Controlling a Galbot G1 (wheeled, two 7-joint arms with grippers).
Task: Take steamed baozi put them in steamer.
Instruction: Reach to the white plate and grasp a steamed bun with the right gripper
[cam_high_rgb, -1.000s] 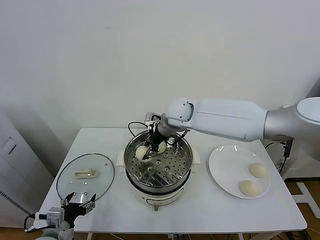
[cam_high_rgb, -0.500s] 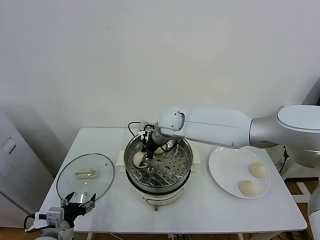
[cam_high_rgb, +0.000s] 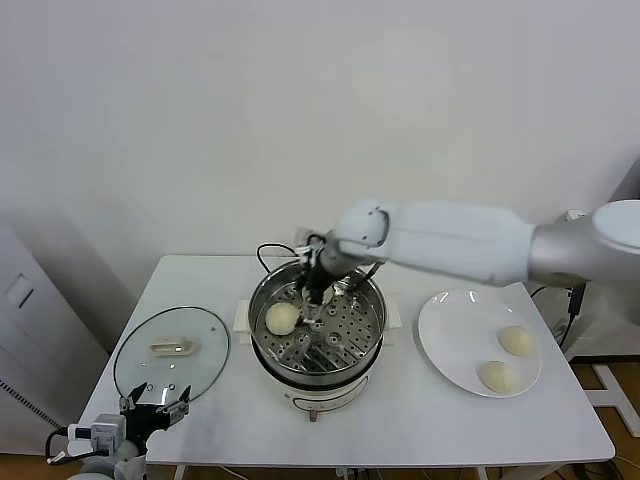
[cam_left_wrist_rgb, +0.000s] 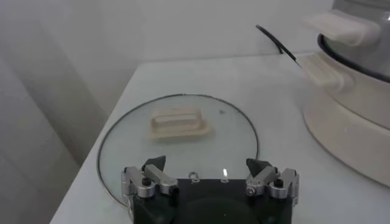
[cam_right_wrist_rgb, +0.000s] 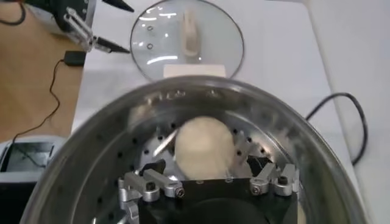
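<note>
right tool (cam_high_rgb: 318, 296) hangs wide open and empty over the steamer (cam_high_rgb: 365, 330) — one baozi (cam_high_rgb: 282, 318) lies free on its tray, seemingly a second behind. plate baozi (cam_high_rgb: 516, 340) sit rightward, nearer this arm; left tool (cam_left_wrist_rgb: 210, 180) parked open.

Steamer mouth crowded, table front open

The right arm (cam_high_rgb: 450, 240) and its pincer (cam_high_rgb: 318, 300) blocked the steamer (cam_high_rgb: 316, 345) from above; bare table (cam_high_rgb: 420, 420) lay between steamer and plate (cam_high_rgb: 440, 340), glass lid (cam_high_rgb: 170, 355) hemming the left.
</note>
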